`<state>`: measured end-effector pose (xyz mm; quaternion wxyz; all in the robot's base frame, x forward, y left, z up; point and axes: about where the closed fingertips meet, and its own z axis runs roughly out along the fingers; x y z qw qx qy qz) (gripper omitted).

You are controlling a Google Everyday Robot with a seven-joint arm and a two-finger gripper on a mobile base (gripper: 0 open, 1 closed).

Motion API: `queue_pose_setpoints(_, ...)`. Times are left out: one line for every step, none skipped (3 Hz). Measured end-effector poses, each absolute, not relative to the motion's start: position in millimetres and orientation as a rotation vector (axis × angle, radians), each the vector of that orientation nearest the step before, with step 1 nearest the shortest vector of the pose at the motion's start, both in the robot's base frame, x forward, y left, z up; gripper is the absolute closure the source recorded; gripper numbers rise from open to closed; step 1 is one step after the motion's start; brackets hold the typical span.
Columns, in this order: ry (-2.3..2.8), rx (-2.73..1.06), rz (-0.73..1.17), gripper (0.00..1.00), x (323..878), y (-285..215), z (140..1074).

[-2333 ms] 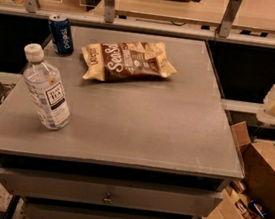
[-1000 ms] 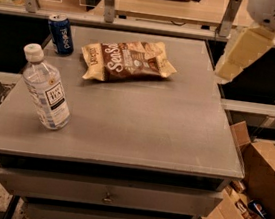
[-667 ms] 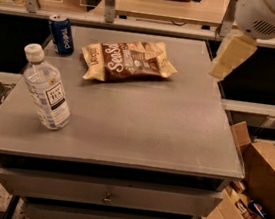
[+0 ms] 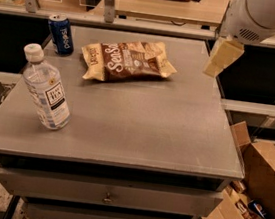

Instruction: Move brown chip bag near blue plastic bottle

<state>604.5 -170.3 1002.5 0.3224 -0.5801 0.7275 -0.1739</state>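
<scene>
The gripper [image 4: 224,57] hung at the upper right, over the table's [image 4: 150,128] far edge, shifted slightly leftward since a moment before. How wide it stood I could not tell, though it seemed empty. The brown chip bag [image 4: 128,60] lay unmoved at upper centre, well apart from the blue plastic bottle [image 4: 47,92] standing at left.

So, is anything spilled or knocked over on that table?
Nothing stands out. The bottle and can stand upright, the chip bag lies flat, and the gripper hangs above the right rear corner of the table, touching nothing.
</scene>
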Motion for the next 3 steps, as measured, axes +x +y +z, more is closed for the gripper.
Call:
queue_pose_setpoints(1.914,-1.488,-0.476,0.0,624,-163,993)
queue_pose_setpoints(1.934,-1.429,-0.482,0.0,651,-162,970)
queue_pose_setpoints(1.922,-1.399,-0.495,0.0,673,-157,953)
